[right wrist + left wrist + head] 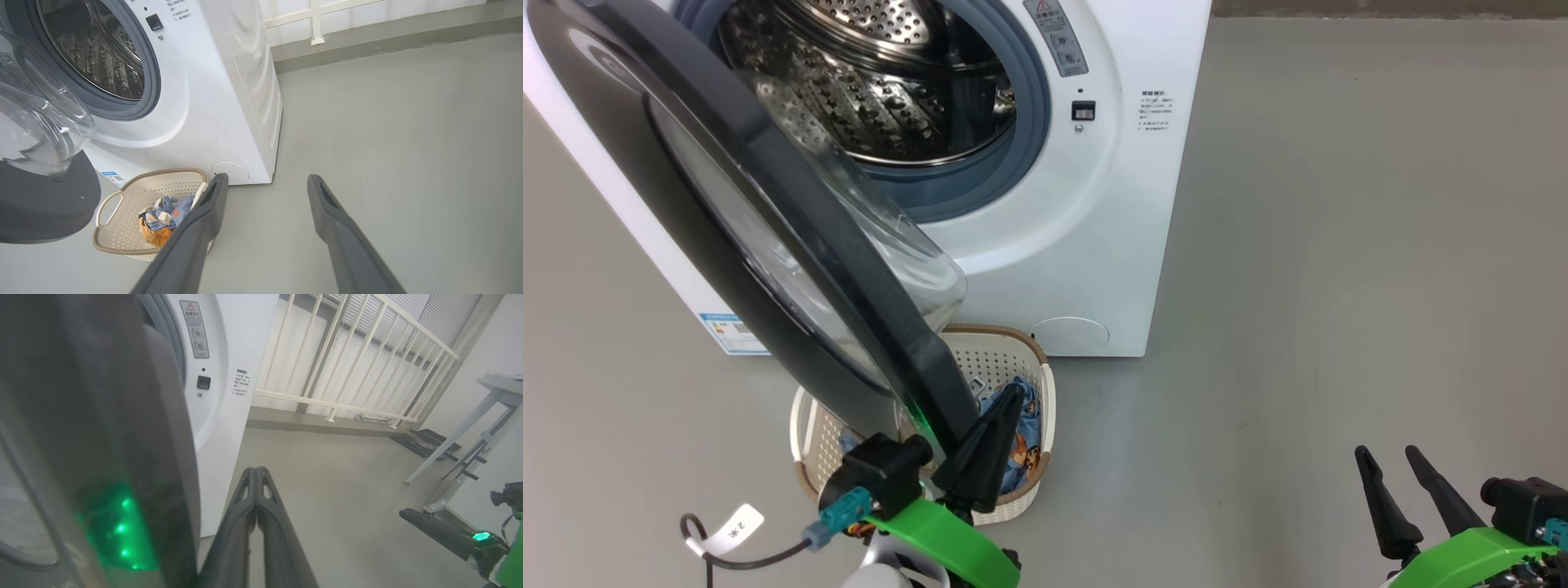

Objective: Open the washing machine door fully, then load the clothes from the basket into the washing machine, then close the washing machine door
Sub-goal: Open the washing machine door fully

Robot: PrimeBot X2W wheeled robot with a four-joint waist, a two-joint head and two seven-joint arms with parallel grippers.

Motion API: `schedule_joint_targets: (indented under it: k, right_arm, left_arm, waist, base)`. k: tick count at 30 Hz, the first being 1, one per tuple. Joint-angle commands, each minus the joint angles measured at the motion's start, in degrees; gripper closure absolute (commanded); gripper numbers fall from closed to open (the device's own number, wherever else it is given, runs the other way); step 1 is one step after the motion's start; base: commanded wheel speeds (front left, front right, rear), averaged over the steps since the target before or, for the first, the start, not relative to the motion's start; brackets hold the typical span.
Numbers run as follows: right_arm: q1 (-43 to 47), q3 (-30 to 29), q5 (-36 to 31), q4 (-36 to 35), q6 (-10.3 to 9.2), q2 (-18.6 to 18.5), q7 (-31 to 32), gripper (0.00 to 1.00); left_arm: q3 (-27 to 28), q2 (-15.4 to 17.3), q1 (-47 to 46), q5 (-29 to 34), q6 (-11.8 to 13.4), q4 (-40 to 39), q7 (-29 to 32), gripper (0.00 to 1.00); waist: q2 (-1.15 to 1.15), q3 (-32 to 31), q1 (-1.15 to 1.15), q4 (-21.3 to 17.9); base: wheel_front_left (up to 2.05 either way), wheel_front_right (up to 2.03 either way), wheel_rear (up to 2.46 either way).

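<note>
The washing machine stands at the top with its steel drum exposed. The washing machine door is swung out partway, its black rim and glass bowl hanging over the basket on the floor. Blue and orange clothes lie in the basket. My left gripper is shut on nothing, its tips right beside the inner edge of the door's lower rim; whether they touch it I cannot tell. My right gripper is open and empty at the lower right. In the right wrist view the right gripper points at the floor beside the basket and clothes.
Bare grey floor spreads to the right of the machine. A white railing runs along the far wall. Table legs and a black object stand farther right. A tagged cable hangs off my left wrist.
</note>
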Motion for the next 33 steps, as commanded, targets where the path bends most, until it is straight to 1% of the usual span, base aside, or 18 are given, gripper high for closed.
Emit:
schedule_joint_targets:
  k: [1,16,33]
  right_arm:
    - [-1.58,0.91,0.27,-1.38,0.09,-1.08,-0.7,0.0]
    - [-1.33,0.31,-0.01,-1.81,0.09,-0.74,-0.7,0.0]
    - [-1.09,0.52,0.05,-1.91,0.09,-0.75,-0.7,0.0]
  left_arm:
    - [2.56,0.59,-2.55,-0.82,0.52,-0.95,-0.76,1.0]
    - [4.99,0.59,0.18,-1.26,1.3,-2.46,-0.77,1.0]
    - [8.45,0.59,5.84,0.99,1.58,-5.96,-0.77,1.0]
  waist:
    - [0.0,-0.03,0.0,0.09]
    - [0.0,0.03,0.0,1.79]
    - [0.0,-0.08,0.0,4.95]
  base:
    - [0.0,0.0,0.0]
    - [0.0,0.0,0.0]
    - [0.0,0.0,0.0]
